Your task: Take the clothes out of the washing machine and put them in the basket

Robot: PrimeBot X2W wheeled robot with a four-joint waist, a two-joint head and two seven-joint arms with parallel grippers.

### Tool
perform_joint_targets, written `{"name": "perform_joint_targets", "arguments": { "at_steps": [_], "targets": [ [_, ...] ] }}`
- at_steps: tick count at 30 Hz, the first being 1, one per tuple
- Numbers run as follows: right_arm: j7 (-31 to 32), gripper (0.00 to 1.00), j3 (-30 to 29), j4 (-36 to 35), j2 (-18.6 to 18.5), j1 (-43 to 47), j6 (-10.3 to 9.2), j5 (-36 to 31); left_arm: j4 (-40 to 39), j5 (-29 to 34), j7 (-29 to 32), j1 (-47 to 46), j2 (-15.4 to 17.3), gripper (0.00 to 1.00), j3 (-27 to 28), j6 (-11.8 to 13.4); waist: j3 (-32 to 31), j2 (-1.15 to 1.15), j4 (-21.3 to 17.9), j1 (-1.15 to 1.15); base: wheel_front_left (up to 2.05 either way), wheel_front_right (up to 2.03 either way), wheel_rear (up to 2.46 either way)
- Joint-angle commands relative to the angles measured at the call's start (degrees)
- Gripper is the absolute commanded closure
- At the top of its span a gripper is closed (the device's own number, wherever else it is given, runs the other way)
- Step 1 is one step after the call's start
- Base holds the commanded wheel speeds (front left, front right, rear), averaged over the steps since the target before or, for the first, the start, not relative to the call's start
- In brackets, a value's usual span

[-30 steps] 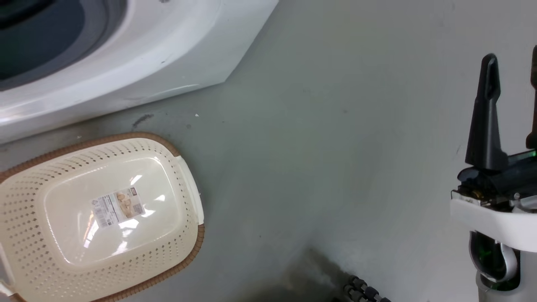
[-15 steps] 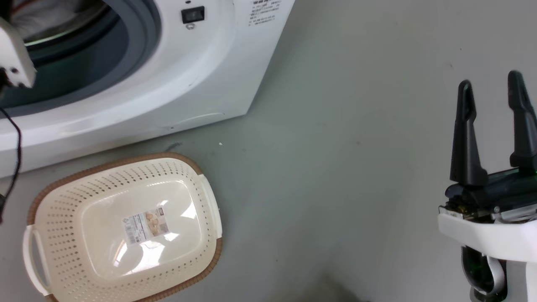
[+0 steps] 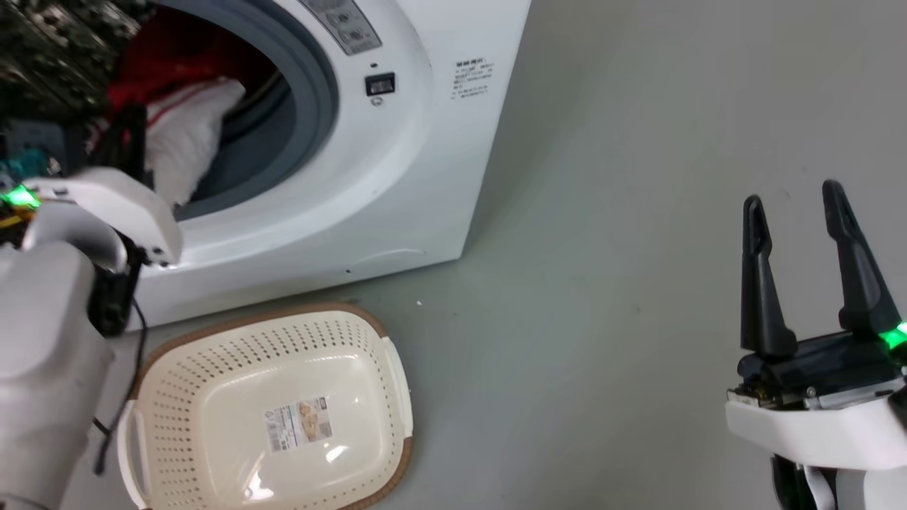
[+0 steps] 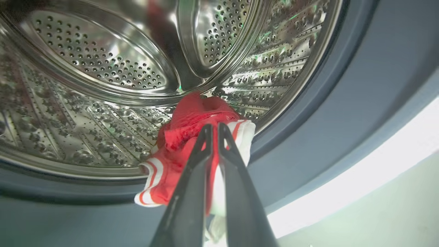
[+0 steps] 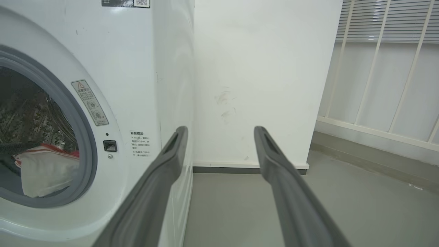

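Left gripper [image 4: 212,129]: jaws drawn narrow, pinching the red-and-white clothes [image 4: 181,144] at lower centre of the left wrist frame; the clothes lie at the lip of the perforated steel drum [image 4: 103,61], with their lower edge over the grey door gasket [image 4: 325,103]; in the head frame they sit inside the porthole of the washing machine [image 3: 397,177], at upper left. Right gripper [image 3: 793,195]: jaws spread wide, holding nothing, at lower right of the head frame over the grey floor [image 3: 602,212], well apart from the machine. Basket [image 3: 184,368]: on the floor at bottom left-centre, just before the washer; paper label [image 3: 297,423] on its bottom.
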Motion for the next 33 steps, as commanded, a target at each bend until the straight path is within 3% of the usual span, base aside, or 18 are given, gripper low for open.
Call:
{"name": "perform_joint_targets", "arguments": {
  "at_steps": [1, 19, 33],
  "targets": [
    [-0.14, 0.00, -0.13, 0.19, -0.01, 1.34, -0.02, -0.52, -1.77, -0.39, -1.31, 2.44, -0.38, 1.00, 0.23, 1.05, -2.64, 0.00, 1.52, 0.01, 0.00, 0.00, 0.00],
    [-0.14, 0.00, -0.34, 3.51, -0.01, 8.96, -0.02, -3.75, -25.17, -1.73, -4.38, 28.80, -0.06, 1.00, 0.26, 12.57, -12.48, 0.00, 4.12, 0.01, 0.00, 0.00, 0.00],
    [-0.14, 0.00, -0.29, 4.87, -0.01, 11.15, -0.02, -4.98, -35.30, -1.88, -1.51, 40.15, -0.07, 1.00, -3.88, 16.03, -15.15, 0.00, 5.58, 0.01, 0.00, 0.00, 0.00]
  ]
}}
